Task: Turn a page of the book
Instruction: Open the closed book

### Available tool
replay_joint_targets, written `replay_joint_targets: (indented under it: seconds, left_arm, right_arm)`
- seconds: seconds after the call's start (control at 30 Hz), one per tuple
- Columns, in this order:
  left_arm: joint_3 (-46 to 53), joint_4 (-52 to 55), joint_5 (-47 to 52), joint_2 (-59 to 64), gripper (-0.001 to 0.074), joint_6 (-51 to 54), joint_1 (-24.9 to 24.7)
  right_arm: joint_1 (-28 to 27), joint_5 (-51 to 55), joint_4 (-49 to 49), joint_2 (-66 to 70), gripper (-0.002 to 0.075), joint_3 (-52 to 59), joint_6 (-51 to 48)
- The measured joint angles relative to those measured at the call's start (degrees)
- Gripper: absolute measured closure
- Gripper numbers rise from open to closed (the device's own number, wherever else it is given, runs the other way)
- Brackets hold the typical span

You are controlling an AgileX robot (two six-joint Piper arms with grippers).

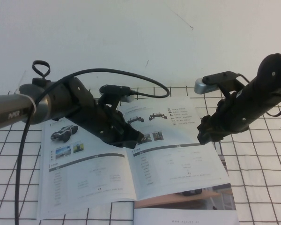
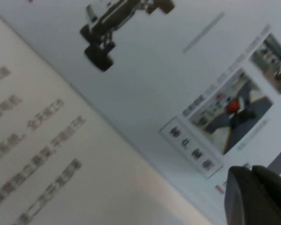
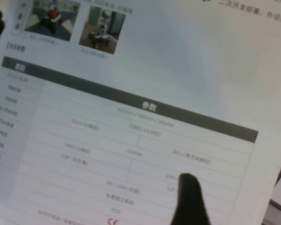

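Near the bottom edge of the high view a booklet (image 1: 187,213) peeks out under the open book (image 1: 91,176). The page (image 1: 178,154), centre-right, lies flat, not yet turned. The left gripper (image 1: 131,138) hovers over the spine, fingers unclear. The right gripper (image 1: 206,133) hovers at the page's outer edge, jaws apart, holding nothing.

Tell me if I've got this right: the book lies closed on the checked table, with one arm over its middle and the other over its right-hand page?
Not quite: the book lies open, two printed pages showing in the high view. The rest holds: the left gripper is over its middle, the right gripper over the right-hand page.
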Motion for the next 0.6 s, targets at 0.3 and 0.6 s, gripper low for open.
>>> replay_joint_targets:
  seconds: [0.3,0.6]
  left_arm:
    - [-0.37,18.68,1.46,0.0,0.0737,-13.24,0.0]
    - [-1.24,20.03,1.57,3.36,0.0737,-13.85,0.0]
  right_arm:
    - [0.0,-0.82,-0.43,3.54,0.0269,0.0,1.17]
    - [0.0,-3.47,2.61,5.73,0.0269,0.0,1.39]
